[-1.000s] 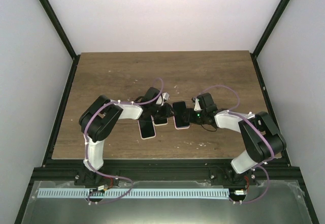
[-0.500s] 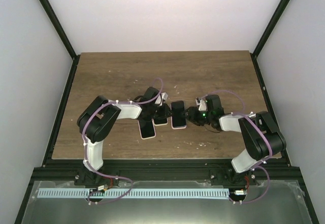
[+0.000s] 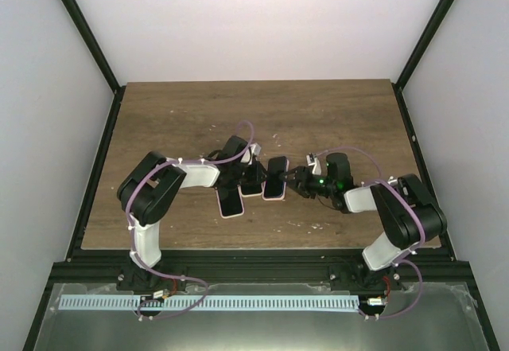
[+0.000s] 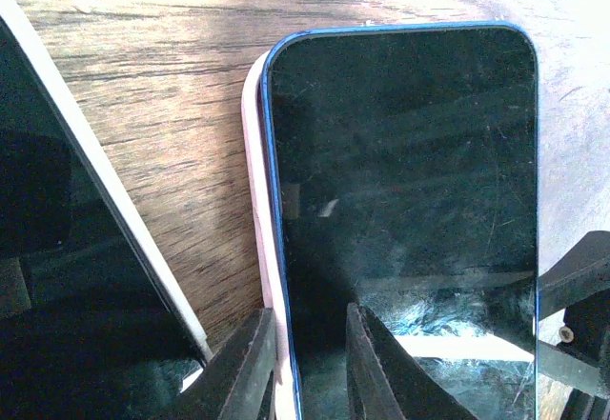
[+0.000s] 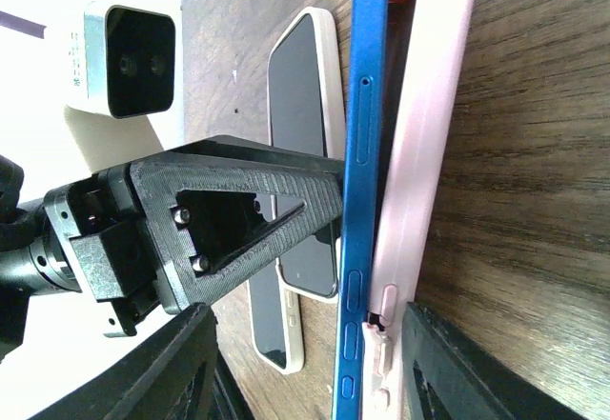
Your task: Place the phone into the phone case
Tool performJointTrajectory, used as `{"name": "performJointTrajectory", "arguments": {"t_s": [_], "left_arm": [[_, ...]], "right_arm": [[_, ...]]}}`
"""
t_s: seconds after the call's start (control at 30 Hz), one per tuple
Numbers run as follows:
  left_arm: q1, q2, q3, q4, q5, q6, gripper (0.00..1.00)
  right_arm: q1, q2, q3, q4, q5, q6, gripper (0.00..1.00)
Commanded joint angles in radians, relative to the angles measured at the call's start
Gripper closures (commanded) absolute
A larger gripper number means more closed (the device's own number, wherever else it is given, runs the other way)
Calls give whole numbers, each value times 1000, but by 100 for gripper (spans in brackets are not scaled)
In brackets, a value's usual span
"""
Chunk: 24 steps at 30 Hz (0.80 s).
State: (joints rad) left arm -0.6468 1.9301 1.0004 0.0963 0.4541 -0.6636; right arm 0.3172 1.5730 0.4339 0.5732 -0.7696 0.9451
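Note:
The blue-edged phone (image 3: pixel 276 177) with a black screen lies partly in the pink case (image 3: pixel 273 198) at mid-table. In the left wrist view the phone (image 4: pixel 400 201) sits over the case (image 4: pixel 254 210), whose wall shows along its left edge. My left gripper (image 4: pixel 307 320) is shut on that edge, one finger outside the case wall and one on the screen. In the right wrist view the phone (image 5: pixel 365 182) stands tilted off the case (image 5: pixel 424 134). My right gripper (image 5: pixel 307 315) is open, its fingers astride both, and the right finger is close to the case.
Two other phones in white cases (image 3: pixel 231 201) (image 3: pixel 251 185) lie just left of the task phone, beside my left gripper (image 3: pixel 258 180). They show beyond the left finger in the right wrist view (image 5: pixel 305 144). My right gripper (image 3: pixel 293 182) is at the phone's right edge.
My right gripper has moved left up to the phone's right edge. The phone and case have shifted slightly left. The left gripper has stayed on their left edge.

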Motion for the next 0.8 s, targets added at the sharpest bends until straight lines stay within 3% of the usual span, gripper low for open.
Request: {"name": "performJointTrajectory", "arguments": {"t_s": [0.0, 0.4, 0.77], "left_arm": [[-18, 1, -26, -22, 28, 17, 77], [-19, -17, -40, -1, 4, 7, 77], [-20, -34, -37, 3, -19, -5, 76]], "right_arm": [[13, 37, -1, 193, -84, 83, 46], [13, 141, 81, 190, -108, 79, 44], [13, 112, 105, 19, -36, -28, 73]]}}
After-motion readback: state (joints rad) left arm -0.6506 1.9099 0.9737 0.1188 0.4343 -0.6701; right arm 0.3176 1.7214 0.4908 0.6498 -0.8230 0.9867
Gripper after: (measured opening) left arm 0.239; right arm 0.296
